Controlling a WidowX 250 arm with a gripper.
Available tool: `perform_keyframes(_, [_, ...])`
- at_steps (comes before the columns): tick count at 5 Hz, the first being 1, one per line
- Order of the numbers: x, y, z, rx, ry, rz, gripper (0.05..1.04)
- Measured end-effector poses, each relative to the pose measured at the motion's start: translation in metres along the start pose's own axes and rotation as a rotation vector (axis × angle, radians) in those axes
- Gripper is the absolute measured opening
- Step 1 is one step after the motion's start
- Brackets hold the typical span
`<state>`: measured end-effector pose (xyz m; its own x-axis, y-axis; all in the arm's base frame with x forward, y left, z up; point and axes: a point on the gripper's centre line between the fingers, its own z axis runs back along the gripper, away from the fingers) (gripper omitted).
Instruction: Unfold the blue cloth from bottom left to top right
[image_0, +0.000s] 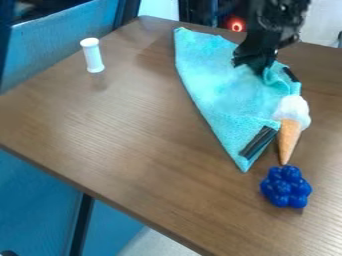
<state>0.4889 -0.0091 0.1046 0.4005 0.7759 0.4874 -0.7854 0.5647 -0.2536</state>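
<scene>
The blue cloth (217, 90) is seen laid on the wooden table (120, 115), mostly up and to the left of the toy ice cream cone (289, 130), its right edge met by the cone's white top. The gripper (250, 69) is placed above and to the left of the cone, over the cloth's upper right part, with most of the cloth spread to the left of and below it. How far the gripper is opened, and whether any cloth is held, cannot be told. Raised folds are formed beside it, above the cone. A long, roughly triangular shape is made by the cloth, its lower point set to the left of the cone's tip. Just below that tip, a dark blue knobbly object (286, 187) is placed; a white cylinder (92, 55) is stood well apart, up and far left of the cone.
</scene>
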Motion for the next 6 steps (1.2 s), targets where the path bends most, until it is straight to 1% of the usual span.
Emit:
perform_keyframes(1, [0.029,0.008,0.032,-0.085,0.03,0.098,0.065])
perform_keyframes(2, [0.032,0.028,0.034,-0.099,0.172,0.173,0.065])
perform_keyframes(3, [0.035,0.055,0.039,-0.094,0.25,0.205,0.065])
perform_keyframes(4, [0.027,0.078,0.041,-0.071,0.296,0.189,0.065])
perform_keyframes(5, [0.031,0.103,0.054,-0.066,0.297,0.191,0.065])
perform_keyframes(6, [0.033,0.124,0.065,-0.062,0.314,0.165,0.064])
